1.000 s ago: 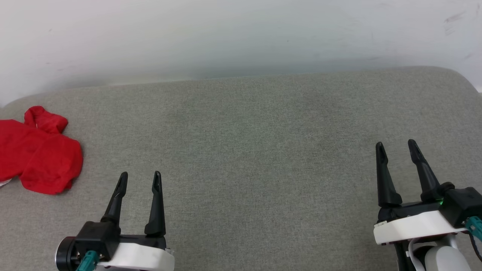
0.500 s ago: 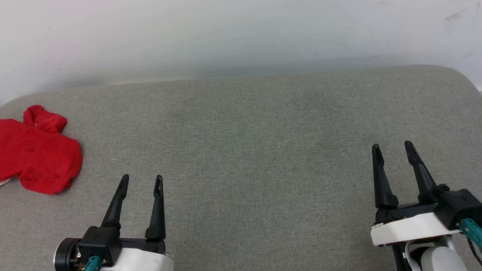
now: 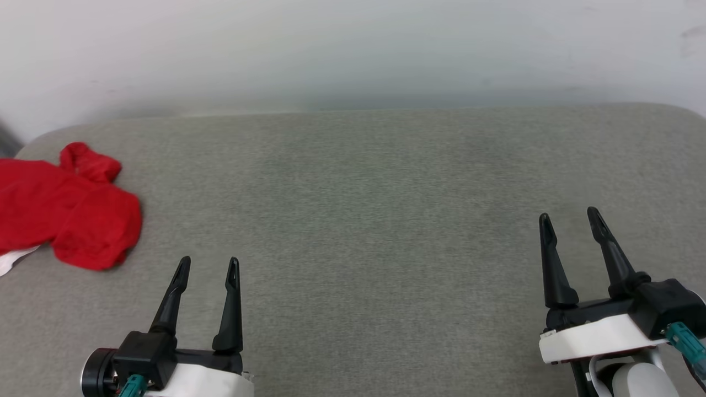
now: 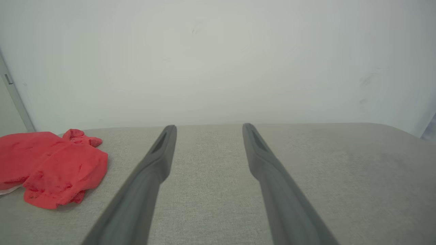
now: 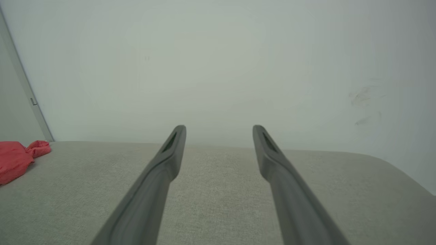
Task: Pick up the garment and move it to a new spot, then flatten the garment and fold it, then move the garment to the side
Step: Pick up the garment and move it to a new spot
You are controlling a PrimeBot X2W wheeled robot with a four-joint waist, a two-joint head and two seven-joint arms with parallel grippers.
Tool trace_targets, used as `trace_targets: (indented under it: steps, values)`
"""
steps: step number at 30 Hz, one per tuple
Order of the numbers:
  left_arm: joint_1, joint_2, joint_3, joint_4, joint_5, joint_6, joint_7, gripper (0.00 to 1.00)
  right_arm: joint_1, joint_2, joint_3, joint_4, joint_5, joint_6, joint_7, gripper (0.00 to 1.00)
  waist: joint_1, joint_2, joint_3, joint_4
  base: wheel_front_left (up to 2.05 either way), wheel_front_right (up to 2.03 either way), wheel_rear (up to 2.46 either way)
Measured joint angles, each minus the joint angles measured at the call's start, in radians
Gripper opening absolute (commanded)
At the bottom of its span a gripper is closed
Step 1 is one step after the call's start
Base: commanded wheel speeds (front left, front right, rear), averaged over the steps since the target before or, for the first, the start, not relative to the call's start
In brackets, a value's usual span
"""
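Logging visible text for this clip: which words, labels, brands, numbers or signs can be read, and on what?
None readable.
The crumpled red garment presents plain red fabric and a white edge; no print faces a camera.
The left end effector and right end effector bear no legible marking.
The wall has faint scuffs, no signs.

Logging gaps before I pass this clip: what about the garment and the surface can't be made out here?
Garment: cut off by the left edge in the head view and both wrist views, so its full shape is unknown.
Any print on it: hidden if present, since the cloth is bunched on itself.
White patch at its lower edge: too little shows to tell what part it is.
Grey surface: its near edge lies below the head view's bottom edge.
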Motion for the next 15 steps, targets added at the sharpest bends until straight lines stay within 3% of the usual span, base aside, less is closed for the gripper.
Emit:
trace_targets:
  steps: [15]
  values:
    - [0.029,0.0,0.034,0.006,-0.008,0.006,0.0,1.0,0.038,0.0,0.059,0.015,-0.001,0.0,0.0,1.0,-0.0001,0.0,-0.032,0.188,0.0,0.0,0.0]
